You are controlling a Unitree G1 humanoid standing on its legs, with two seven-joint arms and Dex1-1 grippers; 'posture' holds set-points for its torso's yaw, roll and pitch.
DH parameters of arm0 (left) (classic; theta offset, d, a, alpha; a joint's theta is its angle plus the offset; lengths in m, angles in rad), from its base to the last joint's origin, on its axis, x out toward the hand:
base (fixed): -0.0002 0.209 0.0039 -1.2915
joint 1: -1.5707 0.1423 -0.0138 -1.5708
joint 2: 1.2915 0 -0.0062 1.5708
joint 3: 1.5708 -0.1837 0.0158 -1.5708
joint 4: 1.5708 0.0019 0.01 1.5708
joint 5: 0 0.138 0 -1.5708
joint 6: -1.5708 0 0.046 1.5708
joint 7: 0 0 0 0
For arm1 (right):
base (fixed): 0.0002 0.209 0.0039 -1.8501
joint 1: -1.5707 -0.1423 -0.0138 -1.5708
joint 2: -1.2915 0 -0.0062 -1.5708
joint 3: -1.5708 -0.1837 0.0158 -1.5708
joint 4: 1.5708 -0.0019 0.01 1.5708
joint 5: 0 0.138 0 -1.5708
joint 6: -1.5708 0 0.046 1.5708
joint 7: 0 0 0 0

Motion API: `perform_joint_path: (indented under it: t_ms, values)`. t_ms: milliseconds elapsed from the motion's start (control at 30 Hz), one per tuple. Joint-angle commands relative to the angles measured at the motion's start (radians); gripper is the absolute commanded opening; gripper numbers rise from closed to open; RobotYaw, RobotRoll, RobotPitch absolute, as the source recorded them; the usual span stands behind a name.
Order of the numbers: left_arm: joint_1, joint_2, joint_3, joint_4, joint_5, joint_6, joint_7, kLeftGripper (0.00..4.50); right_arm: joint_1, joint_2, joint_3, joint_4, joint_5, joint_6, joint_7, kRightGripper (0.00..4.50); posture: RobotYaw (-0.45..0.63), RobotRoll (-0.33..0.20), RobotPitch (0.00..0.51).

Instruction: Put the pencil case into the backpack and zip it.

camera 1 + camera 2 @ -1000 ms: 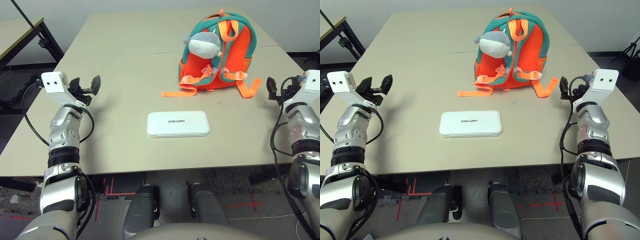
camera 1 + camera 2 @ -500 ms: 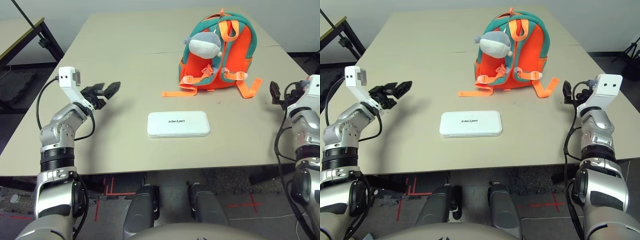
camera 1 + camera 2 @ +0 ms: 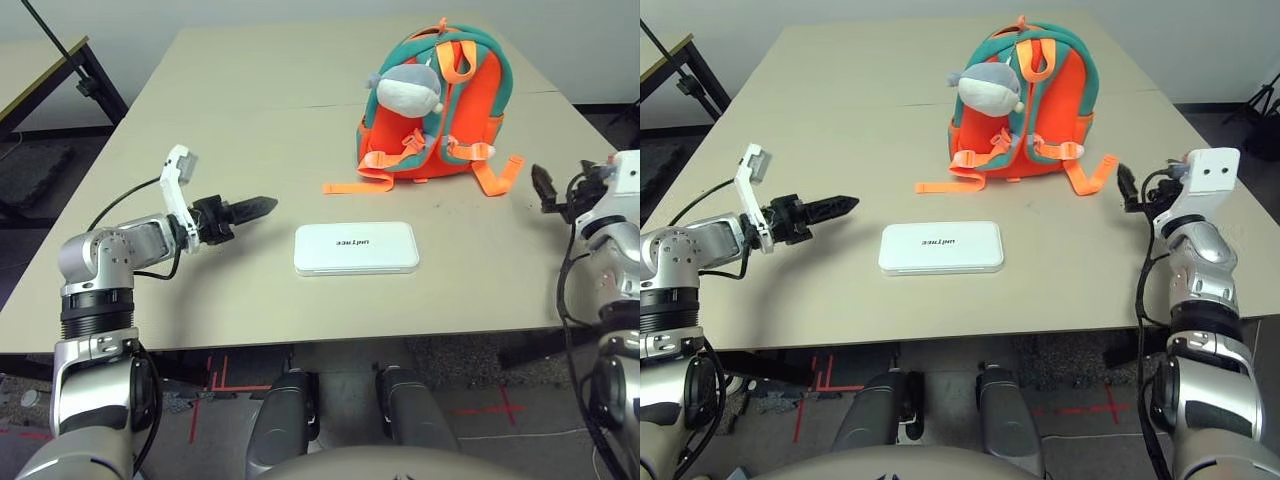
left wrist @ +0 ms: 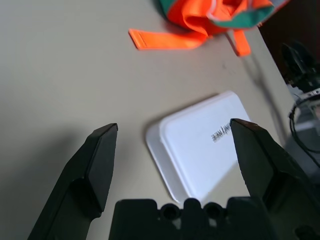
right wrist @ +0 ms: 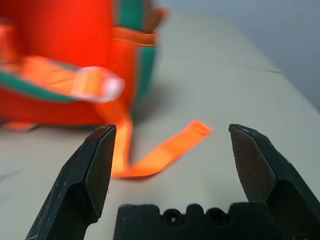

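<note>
Left hand (image 3: 262, 207), open, points at the pencil case (image 3: 356, 248) for pickup; right hand (image 5: 172, 165), open, waits near the backpack (image 3: 440, 100).

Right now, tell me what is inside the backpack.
Nothing inside can be seen: the backpack stands upright, straps and a plush toy facing the camera, hiding any opening. The pencil case lies outside, on the table.

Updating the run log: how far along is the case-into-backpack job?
Done: nothing. The case lies flat on the table, apart from the backpack. In hand: the open left pincer points at the case, not touching; the open right pincer faces a backpack strap. Left: grasp, insert, zip.
</note>
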Motion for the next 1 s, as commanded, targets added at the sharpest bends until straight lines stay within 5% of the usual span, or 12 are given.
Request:
perform_joint_path:
  t_ms: [33, 533, 633, 967, 1000]
  values:
    - [0.002, -0.004, 0.009, 0.01, -0.024, 0.05, -0.01, 4.5, 0.054, -0.034, 0.033, -0.141, 0.017, 0.093, 0.075, 4.47, -0.13, 0.0, 0.096]
    - [-0.025, -0.057, 0.04, 0.105, -0.053, 0.159, 0.004, 4.5, 0.153, -0.188, 0.263, -0.431, -0.098, 0.15, 0.366, 4.47, -0.15, 0.0, 0.099]
    - [-0.024, -0.067, 0.047, 0.119, -0.048, 0.168, 0.005, 4.5, 0.141, -0.188, 0.295, -0.429, -0.124, 0.126, 0.39, 3.87, -0.15, 0.0, 0.099]
    - [-0.059, -0.102, 0.077, 0.222, -0.035, 0.197, 0.001, 4.5, 0.1, -0.152, 0.368, -0.407, -0.164, 0.102, 0.415, 0.05, -0.15, 0.0, 0.097]
    - [-0.06, -0.101, 0.071, 0.23, -0.031, 0.192, -0.003, 4.5, 0.098, -0.149, 0.371, -0.406, -0.166, 0.101, 0.417, 0.05, -0.15, 0.0, 0.096]
